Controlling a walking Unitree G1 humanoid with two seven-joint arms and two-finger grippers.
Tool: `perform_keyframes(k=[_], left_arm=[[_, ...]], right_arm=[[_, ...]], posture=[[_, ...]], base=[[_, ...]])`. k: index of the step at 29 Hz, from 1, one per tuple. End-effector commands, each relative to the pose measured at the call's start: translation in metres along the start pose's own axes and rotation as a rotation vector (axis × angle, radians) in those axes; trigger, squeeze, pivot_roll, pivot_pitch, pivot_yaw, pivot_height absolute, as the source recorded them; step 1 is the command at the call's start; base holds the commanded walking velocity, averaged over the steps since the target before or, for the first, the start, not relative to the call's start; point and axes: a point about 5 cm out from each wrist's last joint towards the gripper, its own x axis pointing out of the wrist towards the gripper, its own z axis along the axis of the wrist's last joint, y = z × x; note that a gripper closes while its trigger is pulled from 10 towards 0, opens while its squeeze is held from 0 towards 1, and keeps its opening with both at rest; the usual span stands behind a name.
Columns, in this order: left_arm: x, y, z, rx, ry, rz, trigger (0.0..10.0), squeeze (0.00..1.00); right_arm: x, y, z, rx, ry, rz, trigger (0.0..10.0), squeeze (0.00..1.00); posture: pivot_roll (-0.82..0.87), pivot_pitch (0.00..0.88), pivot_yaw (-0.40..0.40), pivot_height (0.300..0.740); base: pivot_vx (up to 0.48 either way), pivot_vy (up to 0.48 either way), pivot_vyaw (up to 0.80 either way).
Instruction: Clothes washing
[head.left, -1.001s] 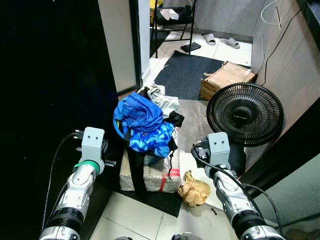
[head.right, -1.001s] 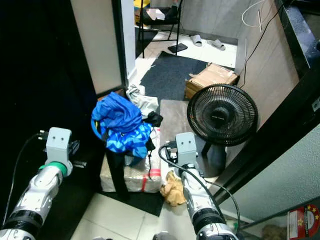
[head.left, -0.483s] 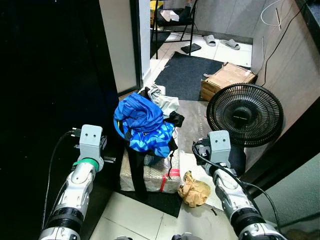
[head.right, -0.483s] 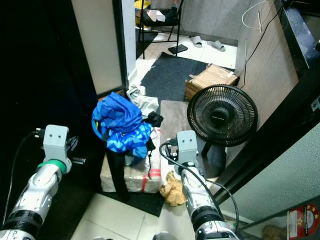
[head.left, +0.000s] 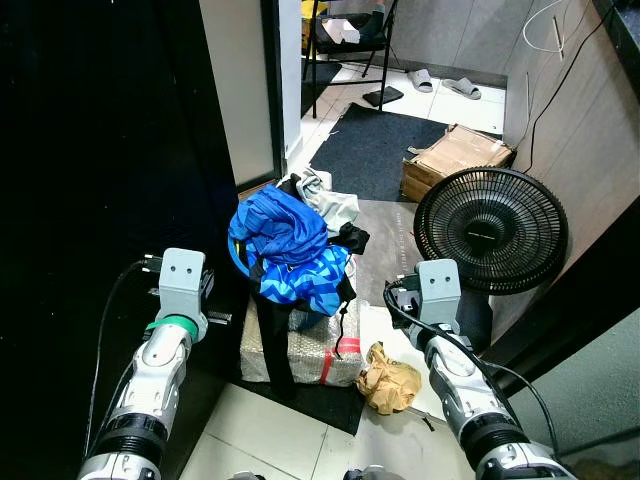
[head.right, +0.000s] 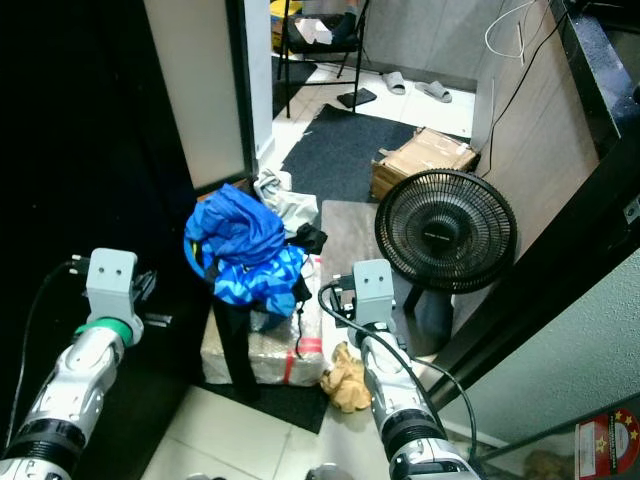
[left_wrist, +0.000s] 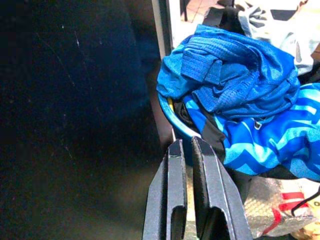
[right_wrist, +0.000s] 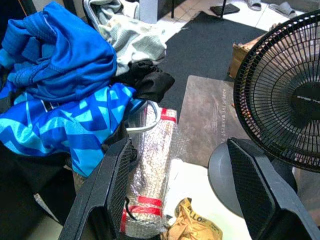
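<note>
Heap of blue patterned clothes (head.left: 288, 250) overflows blue plastic basin (left_wrist: 176, 120) atop bubble-wrapped package (head.left: 310, 345). Left gripper (left_wrist: 189, 150) clenched just beside basin rim; right gripper (right_wrist: 187, 187) spread wide, near black round fan (head.left: 490, 230).

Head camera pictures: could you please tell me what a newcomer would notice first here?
A heap of bright blue clothes spills from a basin set on a wrapped parcel at the centre. To its right stands a black fan on the floor, with crumpled brown paper in front of it.
</note>
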Motion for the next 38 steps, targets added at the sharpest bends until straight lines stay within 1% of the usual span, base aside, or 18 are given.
perform_keyframes(k=[1, 13, 21, 27, 28, 35, 38], left_arm=[[0.000, 0.002, -0.003, -0.009, 0.009, 0.010, 10.0, 0.00], [-0.004, 0.008, -0.006, -0.002, 0.012, 0.038, 10.0, 0.00], [-0.002, 0.008, -0.004, -0.001, 0.010, 0.037, 10.0, 0.00], [-0.002, 0.008, -0.002, -0.001, 0.002, 0.039, 10.0, 0.00], [-0.004, 0.010, -0.003, 0.002, 0.007, 0.042, 10.0, 0.00], [-0.006, 0.012, -0.004, 0.002, 0.011, 0.046, 10.0, 0.00], [-0.005, 0.010, -0.001, 0.011, 0.005, 0.036, 10.0, 0.00]], right_arm=[[0.001, -0.001, 0.000, 0.005, 0.006, -0.001, 10.0, 0.00], [0.002, 0.003, 0.000, 0.002, 0.007, 0.020, 10.0, 0.00], [0.004, 0.003, 0.002, 0.003, 0.004, 0.017, 10.0, 0.00], [0.004, -0.001, 0.002, -0.002, 0.004, 0.015, 10.0, 0.00], [0.004, -0.002, 0.002, 0.000, 0.004, 0.007, 10.0, 0.00], [0.003, -0.002, 0.002, 0.007, 0.002, 0.002, 10.0, 0.00], [0.002, -0.001, 0.001, 0.016, 0.004, -0.004, 10.0, 0.00]], posture=[[0.03, 0.004, 0.030, 0.740], [0.04, 0.004, 0.018, 0.740], [0.04, 0.008, 0.022, 0.740], [0.06, 0.032, 0.017, 0.740], [0.06, 0.037, 0.018, 0.740], [0.06, 0.056, 0.019, 0.740], [0.08, 0.077, 0.022, 0.740]], base=[[0.000, 0.000, 0.00], [0.000, 0.000, 0.00], [0.000, 0.000, 0.00], [0.000, 0.000, 0.00], [0.000, 0.000, 0.00], [0.000, 0.000, 0.00], [0.000, 0.000, 0.00]])
